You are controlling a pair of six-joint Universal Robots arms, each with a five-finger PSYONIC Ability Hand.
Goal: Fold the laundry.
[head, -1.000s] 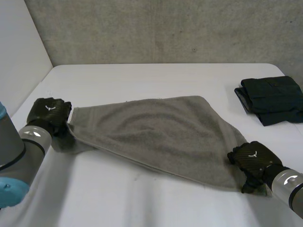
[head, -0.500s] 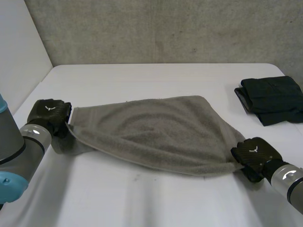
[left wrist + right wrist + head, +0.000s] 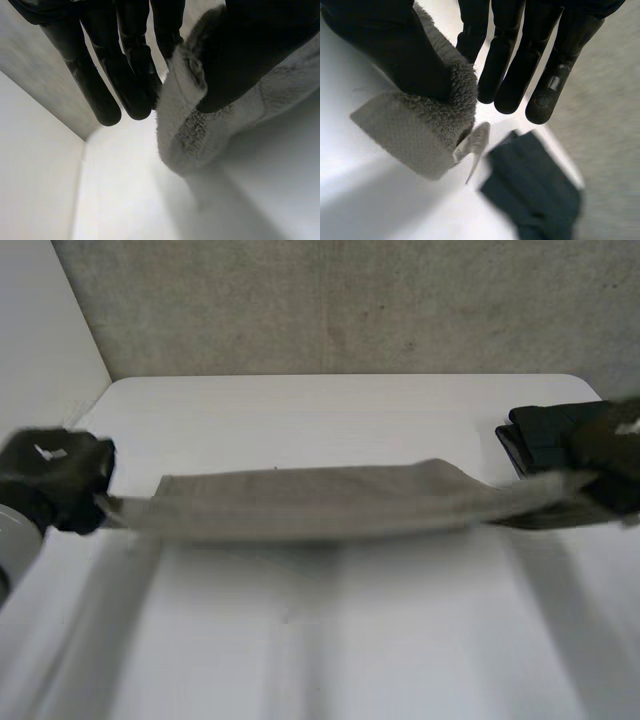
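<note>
Left hand (image 3: pixel 52 480): set at the left end of the grey towel (image 3: pixel 320 502); in the left wrist view that end (image 3: pixel 186 131) is pinched between the thumb (image 3: pixel 250 50) and the straight fingers (image 3: pixel 102 85), with a short tail of cloth hanging below the grasp.

Right hand (image 3: pixel 618 475): set at the right end of the same towel; in the right wrist view a folded corner (image 3: pixel 415 132) is clamped under the thumb (image 3: pixel 385 45) against the fingers (image 3: pixel 502 65), the outer ones being extended and free of the cloth.

Wall (image 3: pixel 330 300): grey and rough, seen behind the table.

Table (image 3: pixel 320 410): white; a broad shadow is cast on it beneath the towel.

Grey towel: terry cloth, stretched between the two hands as a long narrow band across the middle of the table and held raised above its surface.

Folded dark garment (image 3: pixel 540 440): laid on the table's right side, just behind the right hand and partly covered by it; in the right wrist view it is seen below the fingertips (image 3: pixel 535 192), apart from the towel.
</note>
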